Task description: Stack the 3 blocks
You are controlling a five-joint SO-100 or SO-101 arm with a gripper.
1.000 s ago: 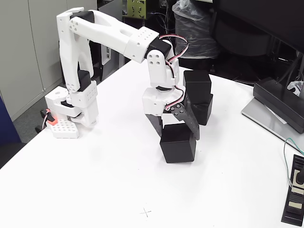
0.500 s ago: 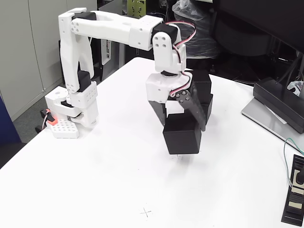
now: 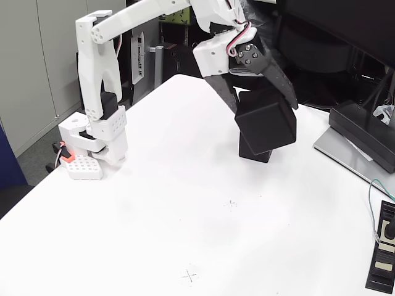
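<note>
One cube aloft, others behind it

One white worktop [image 3: 154, 203] fills the lower frame. Rising from its left edge, the white arm [image 3: 99, 80] reaches to upper centre. Its hand [image 3: 262, 108] is clamped on a tilted black cube [image 3: 266, 126], held clear of the worktop. Directly behind, partly hidden, stand more black cubes [image 3: 254, 154].

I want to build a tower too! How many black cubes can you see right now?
2 clearly: one cube held up in the gripper, and one stacked cube on the table behind it. A third may be hidden behind the held one.
</note>
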